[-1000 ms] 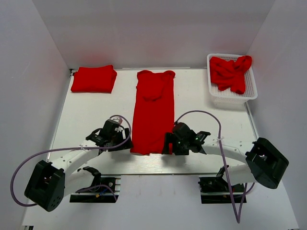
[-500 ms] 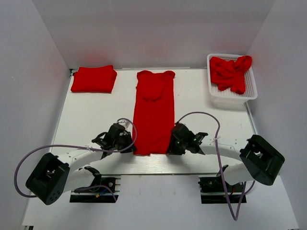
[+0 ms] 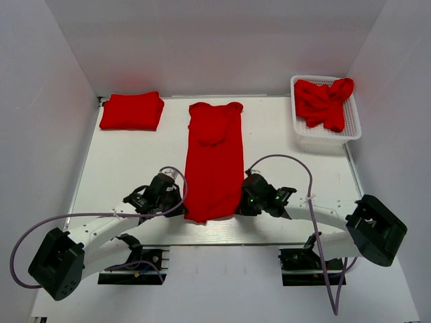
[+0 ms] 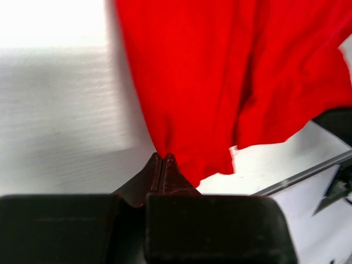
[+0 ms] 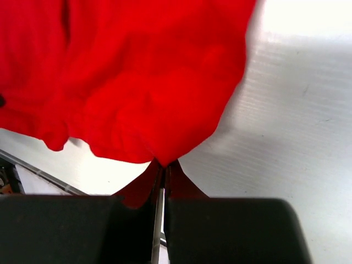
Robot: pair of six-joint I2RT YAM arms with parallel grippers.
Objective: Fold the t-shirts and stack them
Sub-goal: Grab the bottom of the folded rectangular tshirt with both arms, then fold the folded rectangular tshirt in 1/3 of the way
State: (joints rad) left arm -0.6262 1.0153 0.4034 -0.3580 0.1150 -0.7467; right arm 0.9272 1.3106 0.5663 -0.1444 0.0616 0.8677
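White surface (image 3: 128,168), white walls. At its near edge two arms reach low and inward; left tool (image 4: 163,159) and right tool (image 5: 163,164) each pinch a near corner of one long bright red fabric t-shirt (image 3: 214,161). Beyond: one folded red t-shirt (image 3: 131,111) far left, crumpled red t-shirts (image 3: 324,101) in one white plastic mesh basket (image 3: 326,138) far right.

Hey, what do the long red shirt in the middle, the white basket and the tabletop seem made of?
The long red shirt: soft matte fabric, likely knit cotton; it wrinkles and drapes. The white basket: probably rigid plastic, with mesh walls. The tabletop: white, faintly grained board, maybe painted wood or laminate.
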